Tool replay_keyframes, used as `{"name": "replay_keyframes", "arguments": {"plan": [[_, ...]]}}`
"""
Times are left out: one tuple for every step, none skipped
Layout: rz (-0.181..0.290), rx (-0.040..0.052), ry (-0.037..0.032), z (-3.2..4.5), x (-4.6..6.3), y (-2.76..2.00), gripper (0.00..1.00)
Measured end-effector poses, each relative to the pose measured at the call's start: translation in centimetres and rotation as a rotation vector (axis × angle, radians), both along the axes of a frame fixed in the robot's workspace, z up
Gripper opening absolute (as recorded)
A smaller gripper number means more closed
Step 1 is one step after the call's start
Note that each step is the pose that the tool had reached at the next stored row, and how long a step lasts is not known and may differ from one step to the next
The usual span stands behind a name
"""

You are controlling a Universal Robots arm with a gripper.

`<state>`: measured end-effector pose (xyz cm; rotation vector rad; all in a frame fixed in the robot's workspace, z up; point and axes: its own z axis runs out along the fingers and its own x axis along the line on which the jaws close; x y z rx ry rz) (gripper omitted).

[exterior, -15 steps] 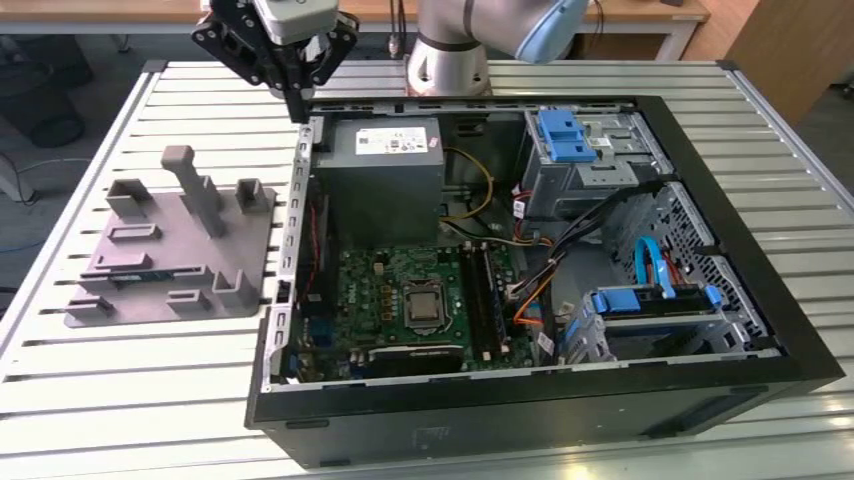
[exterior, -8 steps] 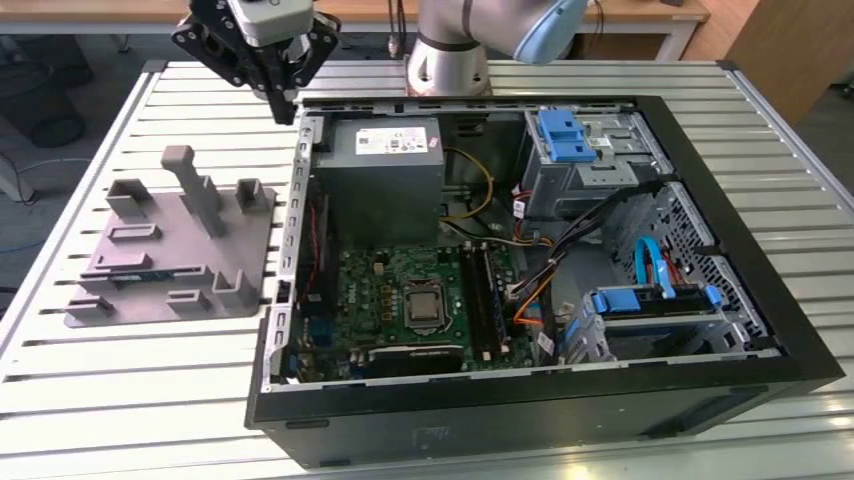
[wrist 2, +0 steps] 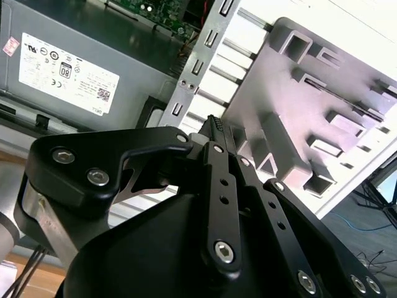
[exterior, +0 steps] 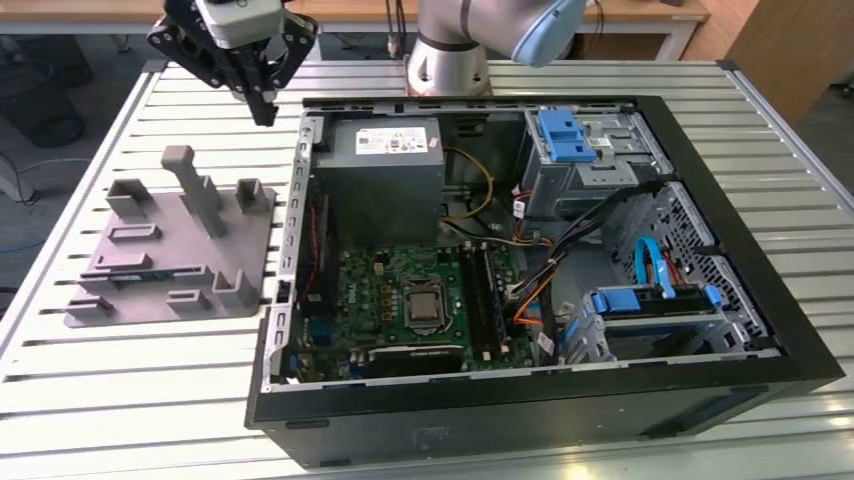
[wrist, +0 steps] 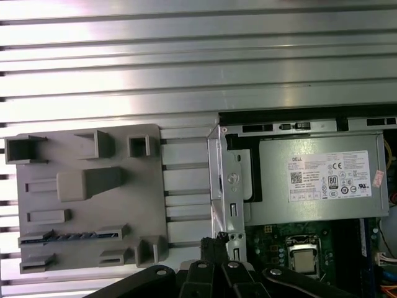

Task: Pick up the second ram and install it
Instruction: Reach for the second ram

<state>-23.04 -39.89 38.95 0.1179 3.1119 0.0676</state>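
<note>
The second ram (exterior: 134, 272) is a thin blue-green strip lying in a slot of the grey holder tray (exterior: 234, 245), toward the exterior view's left. In the first wrist view the ram (wrist: 74, 236) shows small dark chips along its length. My gripper (exterior: 267, 112) hangs above the slatted table, between the tray's far end and the open computer case (exterior: 534, 410), well clear of the ram. Its black fingers come together to a point in both wrist views (wrist 2: 215, 122) (wrist: 214, 243), with nothing visible between them.
The case holds a grey power supply (exterior: 380, 160), a green motherboard (exterior: 400, 290) with long black slots, blue drive brackets (exterior: 561, 135) and loose cables. The tray has several upright posts (exterior: 194, 185). The arm's base (exterior: 447, 65) stands behind the case.
</note>
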Motion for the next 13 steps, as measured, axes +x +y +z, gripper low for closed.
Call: {"name": "replay_keyframes", "arguments": {"plan": [[0.0,0.0,0.0,-0.01,-0.2,0.0,0.1],[0.0,0.0001,0.0,-0.03,-0.4,0.0,0.1],[0.0,0.0,0.0,-0.04,-0.6,0.0,0.1],[0.0,0.0001,0.0,-0.05,-0.8,0.0,0.1],[0.0,0.0001,-0.0001,-0.06,-1.0,0.0,0.1],[0.0,0.0001,-0.0001,-0.07,-1.1,0.0,0.1],[0.0,0.0,0.0,-0.08,-1.3,0.0,0.1],[0.0,0.0001,-0.0001,-0.1,-1.5,0.0,0.1],[0.0,0.0001,-0.0001,-0.11,-1.7,0.0,0.1],[0.0,0.0001,-0.0001,-0.13,-1.9,0.0,0.1],[0.0,0.0,0.0,-0.14,-2.1,0.0,0.1],[0.0,0.0001,-0.0001,-0.16,-2.3,0.0,0.1],[0.0,0.0001,0.0,-0.17,-2.5,0.0,0.1]]}}
